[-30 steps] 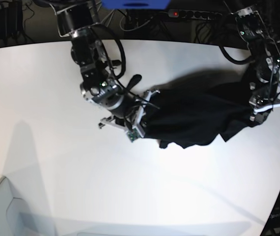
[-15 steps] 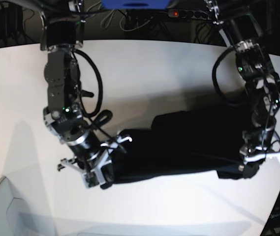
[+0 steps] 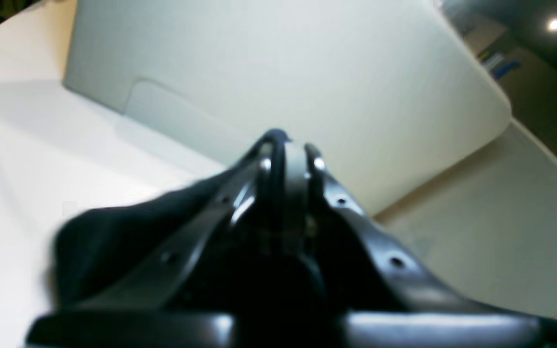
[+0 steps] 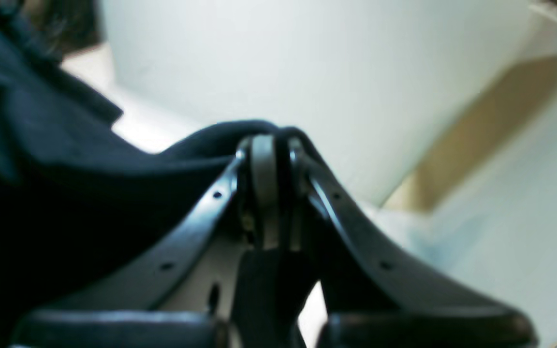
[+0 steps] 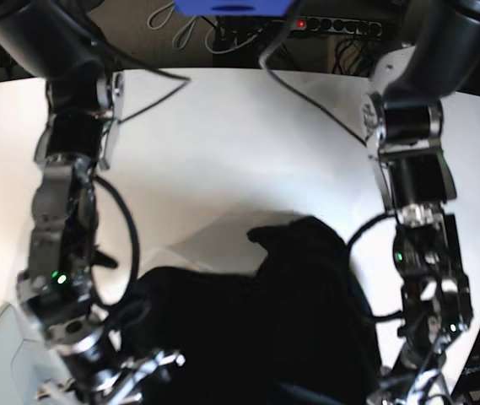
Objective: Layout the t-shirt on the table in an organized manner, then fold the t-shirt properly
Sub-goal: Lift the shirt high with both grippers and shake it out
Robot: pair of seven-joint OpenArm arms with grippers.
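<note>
T-shirt (image 5: 273, 321) hanging bunched between both arms, near table's (image 5: 240, 143) front edge; long axis running arm to arm. Left gripper (image 3: 285, 150) pinching cloth edge; right gripper (image 4: 271, 145) likewise clamping on cloth. Neither arm nearer; spreading needs outward pull

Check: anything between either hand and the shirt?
Nothing visible. Both hands are already closed on the t-shirt: the left hand pinches black cloth, and so does the right hand. Only bare table lies beyond the cloth.
</note>
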